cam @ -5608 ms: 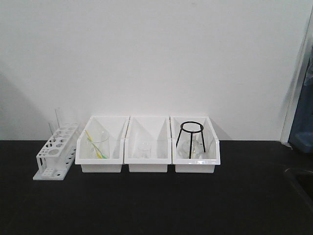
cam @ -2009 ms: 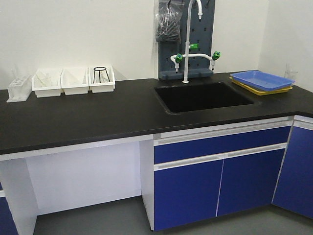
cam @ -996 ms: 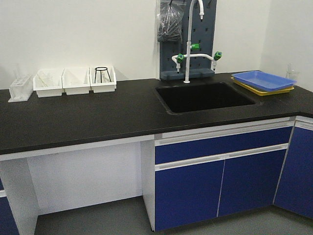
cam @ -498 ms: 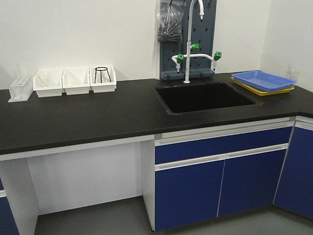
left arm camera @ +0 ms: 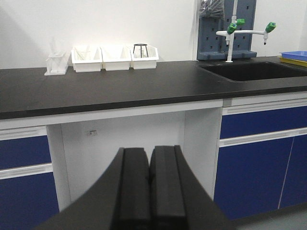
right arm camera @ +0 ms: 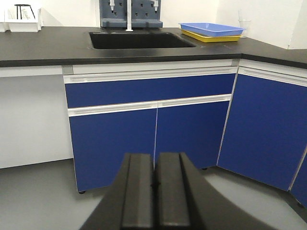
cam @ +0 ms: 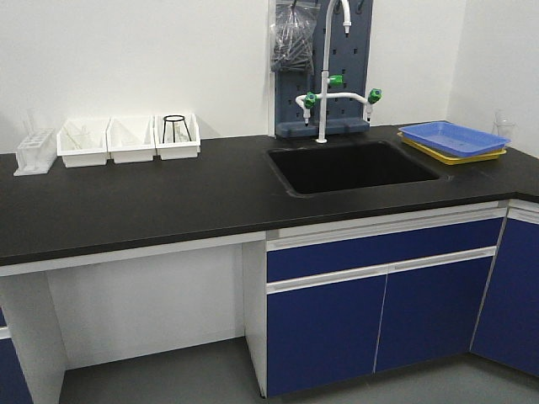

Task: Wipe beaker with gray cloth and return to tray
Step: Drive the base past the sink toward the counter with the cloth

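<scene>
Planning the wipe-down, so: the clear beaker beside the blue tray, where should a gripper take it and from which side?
Probably its glass side, mid-height, coming across the open counter in front: the beaker stands upright, the room wall is close behind, the blue tray lies toward the sink.

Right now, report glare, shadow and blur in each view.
Front view: even light, dull sheen on the black counter, shadow in the open recess below. Left wrist view: the shut left pincer looms dark and soft-edged; the wall glows behind the white bins. Right wrist view: the right pincer, shut, is equally dark; the sink reads flat black.
</scene>
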`<state>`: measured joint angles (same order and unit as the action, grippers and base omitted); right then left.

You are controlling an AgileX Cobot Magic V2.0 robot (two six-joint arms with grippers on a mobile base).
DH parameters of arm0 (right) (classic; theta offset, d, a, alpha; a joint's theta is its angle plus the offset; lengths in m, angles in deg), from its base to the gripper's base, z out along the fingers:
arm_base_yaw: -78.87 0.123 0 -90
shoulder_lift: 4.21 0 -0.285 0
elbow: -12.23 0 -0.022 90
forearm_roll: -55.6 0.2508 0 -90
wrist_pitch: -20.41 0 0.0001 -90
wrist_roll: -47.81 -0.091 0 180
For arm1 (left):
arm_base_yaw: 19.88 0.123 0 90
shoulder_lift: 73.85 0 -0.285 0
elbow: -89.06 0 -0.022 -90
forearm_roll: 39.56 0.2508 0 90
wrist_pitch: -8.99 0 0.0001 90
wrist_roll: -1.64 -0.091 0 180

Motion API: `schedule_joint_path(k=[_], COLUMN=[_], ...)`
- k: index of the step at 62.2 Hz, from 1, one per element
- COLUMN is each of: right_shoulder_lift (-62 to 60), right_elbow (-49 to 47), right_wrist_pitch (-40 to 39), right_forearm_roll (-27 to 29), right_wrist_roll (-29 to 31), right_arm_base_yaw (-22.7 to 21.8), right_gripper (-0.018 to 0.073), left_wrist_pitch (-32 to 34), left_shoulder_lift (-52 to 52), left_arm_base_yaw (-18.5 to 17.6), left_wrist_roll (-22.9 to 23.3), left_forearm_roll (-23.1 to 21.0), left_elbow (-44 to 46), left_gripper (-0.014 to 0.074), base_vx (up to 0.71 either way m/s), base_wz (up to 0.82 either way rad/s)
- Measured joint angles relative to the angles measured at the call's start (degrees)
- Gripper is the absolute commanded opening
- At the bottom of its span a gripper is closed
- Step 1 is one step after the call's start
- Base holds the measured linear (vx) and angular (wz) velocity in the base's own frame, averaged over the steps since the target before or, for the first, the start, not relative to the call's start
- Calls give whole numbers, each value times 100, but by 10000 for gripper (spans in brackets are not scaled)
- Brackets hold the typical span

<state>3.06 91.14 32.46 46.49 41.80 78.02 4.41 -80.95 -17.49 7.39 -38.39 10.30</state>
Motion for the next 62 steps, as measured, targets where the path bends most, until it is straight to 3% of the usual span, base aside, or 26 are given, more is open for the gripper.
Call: schedule_joint_path(k=[31,62], right_shoulder_lift=[0,0], right_elbow=[4,4], right_wrist_pitch=[0,0], right_forearm_roll=[0,0], right_wrist_roll=[0,0], right_arm_base_yaw=[0,0], right_gripper=[-10,-10], left_wrist_pitch=[0,0], left_shoulder_lift=[0,0], left_arm_base_yaw=[0,0], left_wrist_roll=[0,0], left_forearm_roll=[0,0], left_elbow=[0,0], left_gripper=[-3,-3], base_vx=[-1,-7], base_wz=[-10,-71])
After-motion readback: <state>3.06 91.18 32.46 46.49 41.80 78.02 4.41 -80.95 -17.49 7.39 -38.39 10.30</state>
